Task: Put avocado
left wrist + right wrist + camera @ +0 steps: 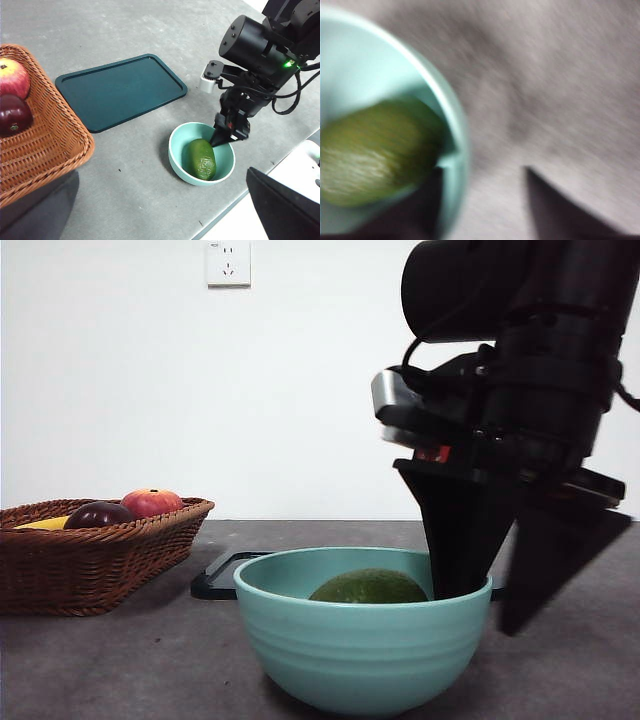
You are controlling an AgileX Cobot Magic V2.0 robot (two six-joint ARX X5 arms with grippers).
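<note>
The dark green avocado (pixel 368 587) lies inside a light teal bowl (pixel 360 650) at the near middle of the table. It also shows in the left wrist view (pixel 202 159) and, blurred, in the right wrist view (pixel 375 155). My right gripper (pixel 490 610) is open and straddles the bowl's right rim (pixel 455 125), with one jaw inside beside the avocado and the other outside. It holds nothing. The left wrist view shows it over the bowl (pixel 225 137). My left gripper (pixel 162 200) is open and empty, high above the table and away from the bowl (pixel 175 150).
A wicker basket (pixel 90 560) at the left holds a red fruit (pixel 152 502), a dark purple fruit (pixel 98 514) and something yellow (pixel 42 524). A dark green tray (pixel 120 90) lies flat behind the bowl. The table's edge runs close by the bowl (pixel 235 210).
</note>
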